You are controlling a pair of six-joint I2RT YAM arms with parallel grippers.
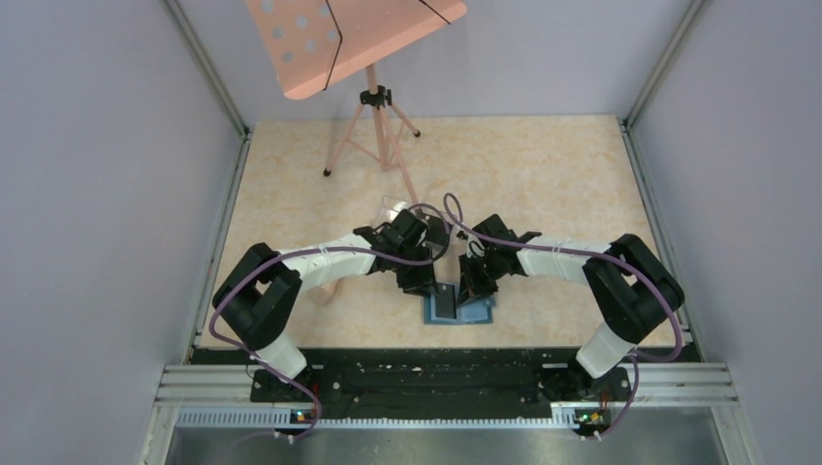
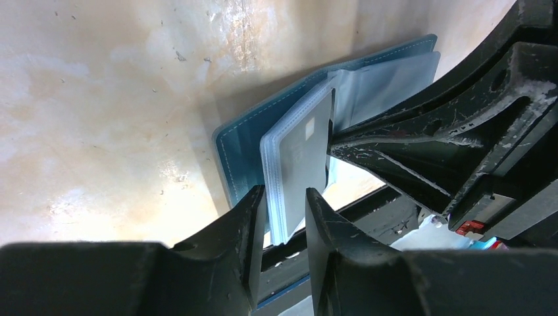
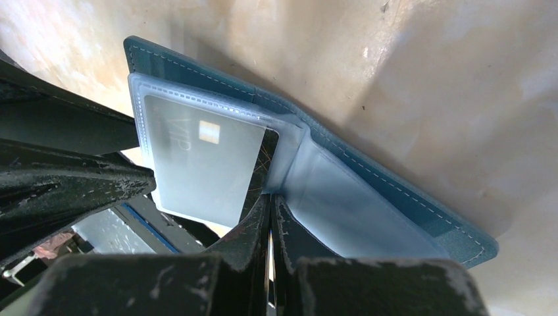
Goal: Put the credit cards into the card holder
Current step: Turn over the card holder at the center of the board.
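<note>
Card holder [image 1: 475,314] is lying open at the lower centre of the overhead view on the table [image 1: 543,174], long axis running left to right, teal cover down and pale frosted sleeves [image 2: 279,164] up. Left gripper [image 2: 286,201] is part open around the upright bundle of sleeves, which has a grey credit card [image 3: 197,164] with a gold chip tucked in. Right gripper [image 3: 270,204] is closed tight at that card's bare corner, maybe nipping it, hard to tell.

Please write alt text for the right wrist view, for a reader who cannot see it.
The right gripper, closed, appears to pinch a black credit card with a chip, mostly slid into a clear plastic sleeve of the open teal-blue bifold card holder. The holder lies on a beige marbled table.
</note>
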